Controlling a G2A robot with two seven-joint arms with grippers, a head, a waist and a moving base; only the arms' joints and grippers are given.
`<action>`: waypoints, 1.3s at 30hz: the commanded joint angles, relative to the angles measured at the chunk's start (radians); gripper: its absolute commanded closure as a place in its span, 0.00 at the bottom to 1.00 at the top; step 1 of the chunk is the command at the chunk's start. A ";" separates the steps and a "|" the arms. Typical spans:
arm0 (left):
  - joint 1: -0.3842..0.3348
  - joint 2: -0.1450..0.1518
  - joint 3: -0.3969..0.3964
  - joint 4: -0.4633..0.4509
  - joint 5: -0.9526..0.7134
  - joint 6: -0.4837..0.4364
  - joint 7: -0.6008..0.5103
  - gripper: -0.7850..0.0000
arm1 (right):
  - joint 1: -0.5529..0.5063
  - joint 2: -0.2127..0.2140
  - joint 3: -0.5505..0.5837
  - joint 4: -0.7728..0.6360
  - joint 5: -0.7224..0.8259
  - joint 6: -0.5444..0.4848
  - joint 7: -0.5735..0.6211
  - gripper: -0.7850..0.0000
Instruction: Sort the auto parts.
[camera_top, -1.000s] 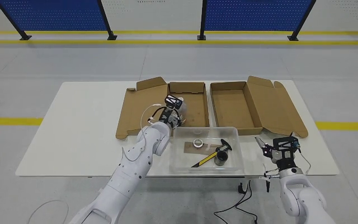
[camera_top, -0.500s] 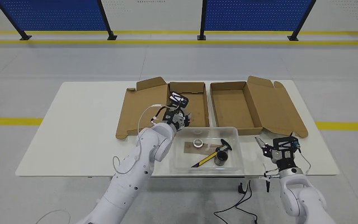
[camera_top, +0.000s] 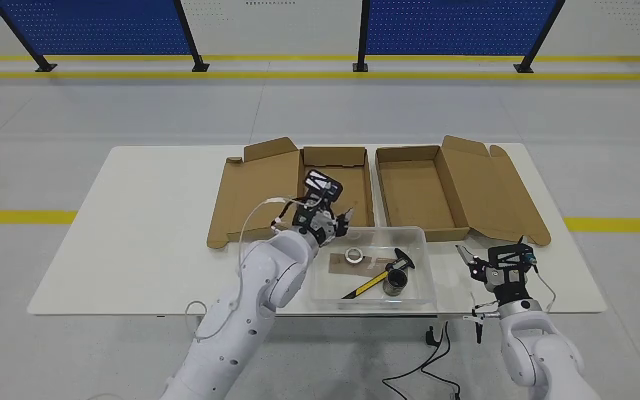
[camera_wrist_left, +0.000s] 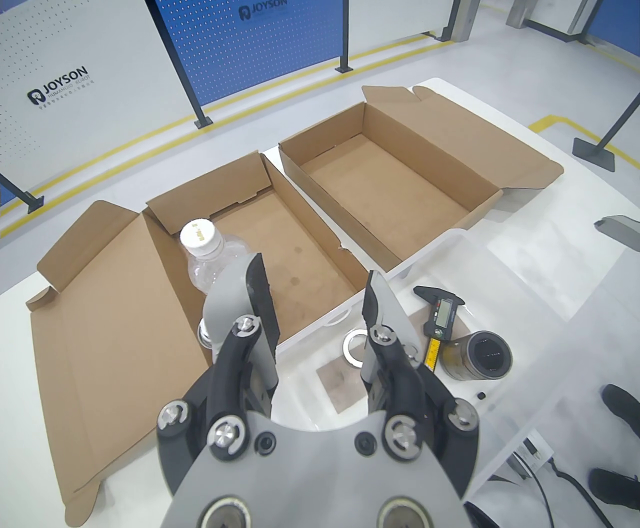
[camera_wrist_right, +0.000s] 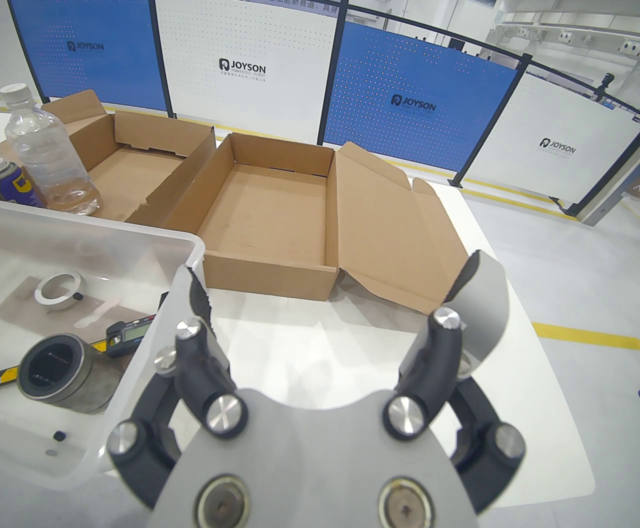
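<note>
White table (camera_top: 130, 230), clear bin (camera_top: 370, 231): shiny ring (camera_wrist_left: 356, 347), dull steel bearing (camera_wrist_left: 477, 356); left tool (camera_wrist_left: 315, 270), right tool (camera_wrist_right: 334, 270) agape, empty.

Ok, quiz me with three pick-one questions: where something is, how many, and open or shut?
1. Where is the metal ring? A. in the clear tub B. on a shelf C. on the floor
2. How many cardboard boxes are on the table? A. one B. two C. four
3. How is the right gripper? A. shut on a spoon B. open and empty C. shut on the ring
Answers: 1 A, it lies on the tub's floor. 2 B, two open boxes sit side by side. 3 B, its fingers are spread, nothing between them.
</note>
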 joint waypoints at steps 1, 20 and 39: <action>0.020 0.005 -0.011 -0.022 0.022 -0.005 0.012 0.51 | 0.000 0.000 0.000 0.000 0.000 0.000 0.000 0.00; 0.271 0.059 -0.227 -0.151 0.212 -0.034 0.269 0.00 | 0.000 0.000 0.000 0.000 0.000 0.000 0.000 0.00; 0.317 0.073 -0.318 -0.145 0.230 -0.033 0.340 0.00 | 0.060 -0.009 -0.019 -0.096 0.107 -0.033 0.098 0.00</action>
